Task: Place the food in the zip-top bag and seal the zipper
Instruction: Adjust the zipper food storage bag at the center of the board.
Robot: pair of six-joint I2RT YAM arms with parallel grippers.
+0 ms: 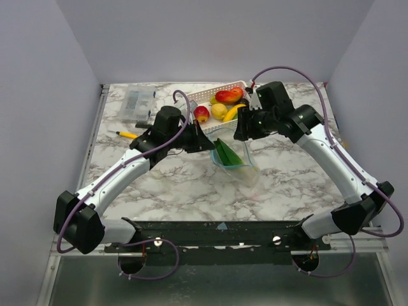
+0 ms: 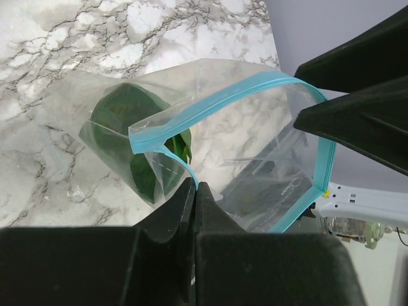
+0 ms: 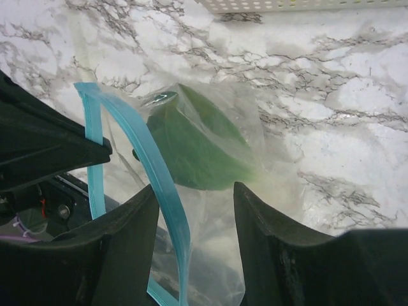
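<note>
The clear zip-top bag [image 1: 239, 164] is held up above the marble table between my grippers, its mouth held open, with a dark green food piece [image 1: 227, 154] inside. My left gripper [image 2: 194, 186] is shut on the near lip of the blue-green zipper [image 2: 217, 105]. My right gripper [image 3: 194, 197] is open at the bag's mouth, and one zipper strip [image 3: 143, 153] runs between its fingers beside the left finger. The green piece [image 3: 197, 146] shows through the plastic. More food sits in the white basket [image 1: 205, 97]: a red apple [image 1: 201, 113], a yellow piece [image 1: 219, 110], a banana [image 1: 233, 113] and a red-orange piece [image 1: 228, 96].
A small clear hard box [image 1: 137, 102] stands at the back left. A yellow pen [image 1: 126, 134] lies left of my left arm. The basket's edge shows at the top of the right wrist view [image 3: 287, 5]. Grey walls close in the table on three sides.
</note>
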